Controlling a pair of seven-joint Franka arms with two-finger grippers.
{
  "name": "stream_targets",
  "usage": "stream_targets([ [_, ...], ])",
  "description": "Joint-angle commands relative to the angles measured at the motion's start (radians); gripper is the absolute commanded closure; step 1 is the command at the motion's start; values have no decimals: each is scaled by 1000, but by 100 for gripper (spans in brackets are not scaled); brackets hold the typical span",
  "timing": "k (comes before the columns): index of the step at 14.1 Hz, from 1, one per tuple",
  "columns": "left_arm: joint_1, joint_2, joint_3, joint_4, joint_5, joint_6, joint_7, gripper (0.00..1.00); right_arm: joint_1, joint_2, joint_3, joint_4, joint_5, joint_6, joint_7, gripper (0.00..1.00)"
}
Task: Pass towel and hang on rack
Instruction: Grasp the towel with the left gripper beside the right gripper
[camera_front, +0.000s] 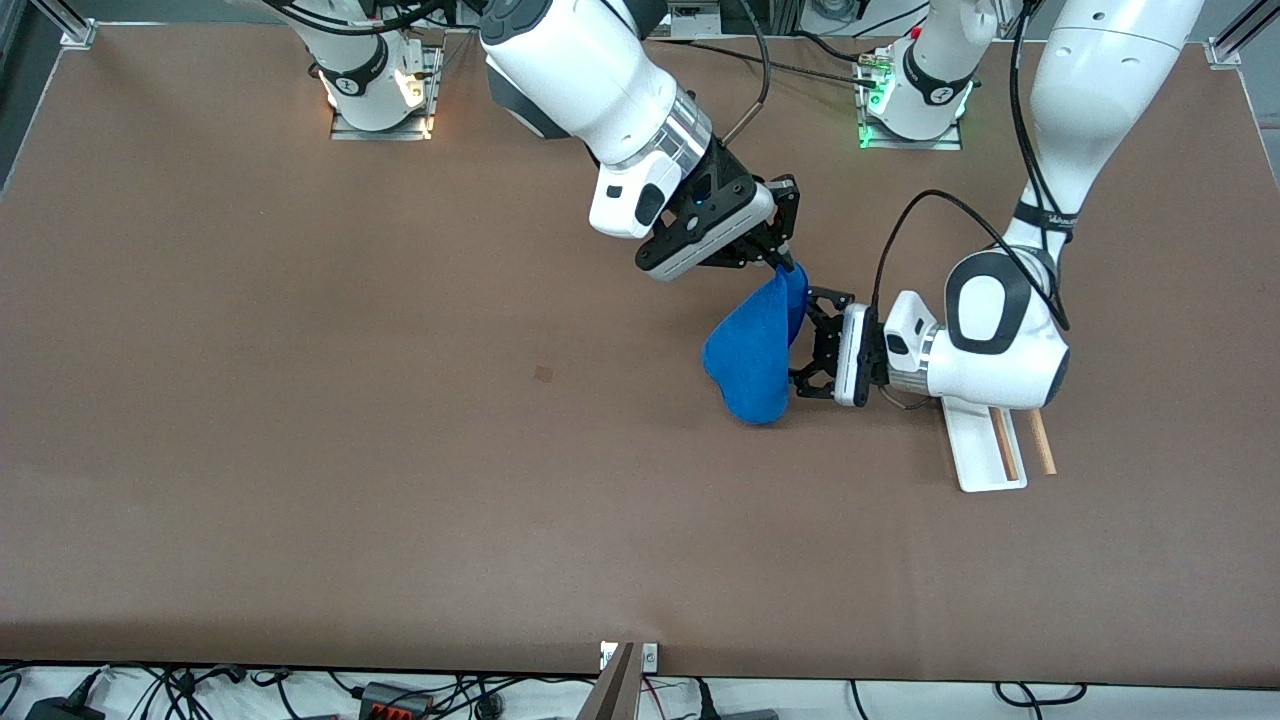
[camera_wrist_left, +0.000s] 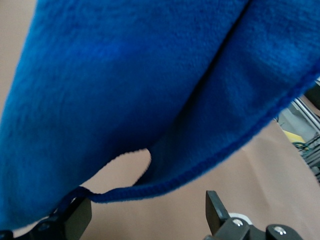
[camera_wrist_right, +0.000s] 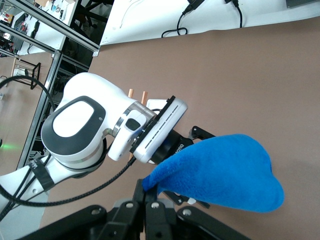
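Front view: I'm holding the towel (camera_front: 755, 360) up over the middle of the table (camera_front: 300, 400), pinched by one corner in the right end effector (camera_front: 783, 262), which is clenched on it. The left end effector (camera_front: 812, 344) is sitting side-on right at the hanging cloth, fingers spread wide, nothing clamped yet. The rack (camera_front: 985, 450) is lying on the table partly under the left arm, toward that arm's end.

Left wrist view: the towel (camera_wrist_left: 150, 90) is filling the picture, its hem drooping between the released fingers (camera_wrist_left: 216, 210).

Right wrist view: the towel (camera_wrist_right: 225, 170) is dangling from my clenched end effector (camera_wrist_right: 148, 192), the left end effector just beside it.

Step in hand, I judge: the handover. Next I'm needing the left fingers to clamp the cloth, then the right to let go.
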Motion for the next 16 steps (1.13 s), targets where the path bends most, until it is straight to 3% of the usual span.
stream_targets([
  [1, 3, -1, -10, -21, -58, 46, 115, 2, 5, 4, 1, 9, -5, 4, 17, 100],
  [7, -19, 4, -13, 17, -50, 48, 155, 8, 3, 4, 1, 9, -5, 5, 17, 100],
  [8, -20, 4, -13, 19, -52, 49, 166, 15, 3, 4, 1, 9, -5, 5, 17, 100],
  [13, -20, 13, -13, 29, -66, 48, 161, 74, 3, 4, 1, 6, -5, 5, 17, 100],
  [14, -22, 11, -13, 29, -64, 45, 147, 89, 3, 4, 1, 6, -5, 5, 15, 100],
  [15, -23, 10, -13, 28, -64, 46, 122, 99, 3, 4, 1, 5, -5, 4, 17, 100],
  [16, -26, 10, -13, 29, -58, 46, 83, 100, 3, 4, 1, 5, -6, 5, 15, 100],
])
